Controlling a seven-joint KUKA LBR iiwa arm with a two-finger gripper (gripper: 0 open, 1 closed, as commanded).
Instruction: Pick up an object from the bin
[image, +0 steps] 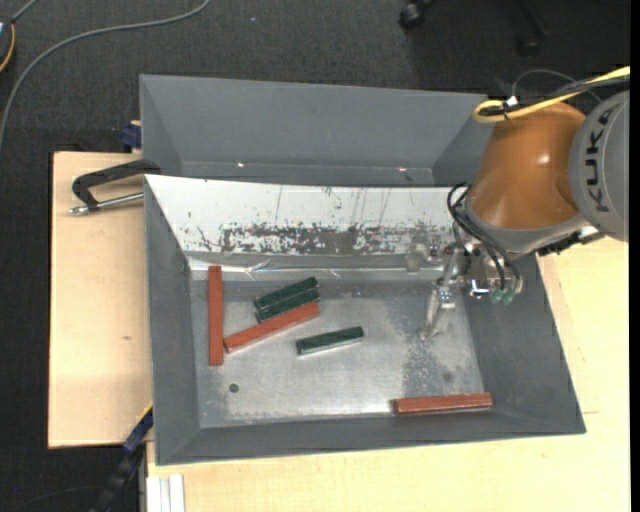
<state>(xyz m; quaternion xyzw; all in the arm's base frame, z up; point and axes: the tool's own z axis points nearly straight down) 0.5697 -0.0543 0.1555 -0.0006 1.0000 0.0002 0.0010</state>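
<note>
Arm: reaches in from the right, its orange cover (525, 180) above the bin's right rear corner.
Gripper (440, 312): low over bare floor in the right part of the bin (168, 340), near the back wall.
Gripper state: cannot tell whether it is released or clenched.
Nearest thing: front red-brown bar (443, 404), flat along the front wall at the right, apart from the gripper.
Left side: left red-brown bar (215, 315) lies along the left wall.
Middle: slanted red-brown bar (272, 328), its lower end by the left bar.
Green things: pair of dark green bars (287, 297) just behind the slanted bar; single dark green bar (330, 341) just in front of it.
Small thing: dark speck (234, 389) near the front left corner.
</note>
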